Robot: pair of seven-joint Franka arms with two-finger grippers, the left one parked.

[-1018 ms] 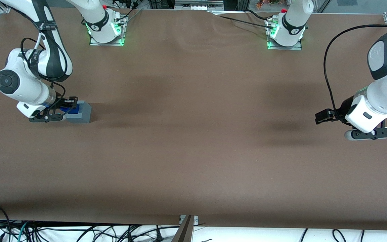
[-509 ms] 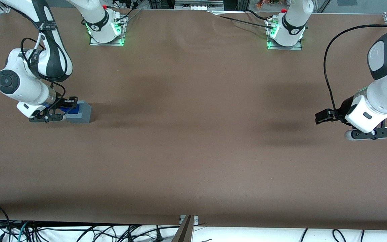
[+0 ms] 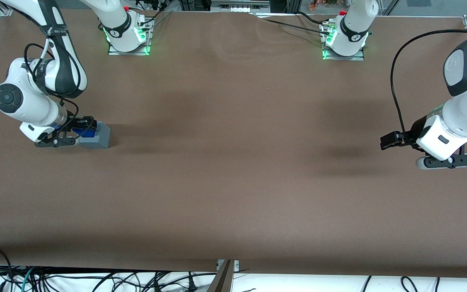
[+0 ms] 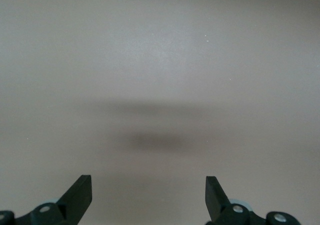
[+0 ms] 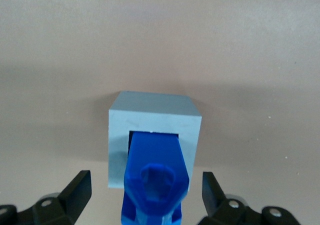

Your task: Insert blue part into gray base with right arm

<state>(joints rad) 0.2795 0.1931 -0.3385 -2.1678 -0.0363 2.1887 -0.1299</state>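
We find the right arm (image 3: 35,93) at its own end of the brown table (image 3: 233,170), its hand (image 3: 72,130) low over the gray base (image 3: 100,136). The base sits flat on the table, recess facing up. In the right wrist view the blue part (image 5: 156,177) stands in the square recess of the gray base (image 5: 155,116), its lower end inside the opening and its stepped top sticking up toward the camera. The two black fingers (image 5: 76,191) stand wide apart, one on each side of the part, with clear gaps to it: the hand (image 5: 148,191) is open and grips nothing. From the front, the blue part (image 3: 84,131) shows just beneath the hand, on the base.
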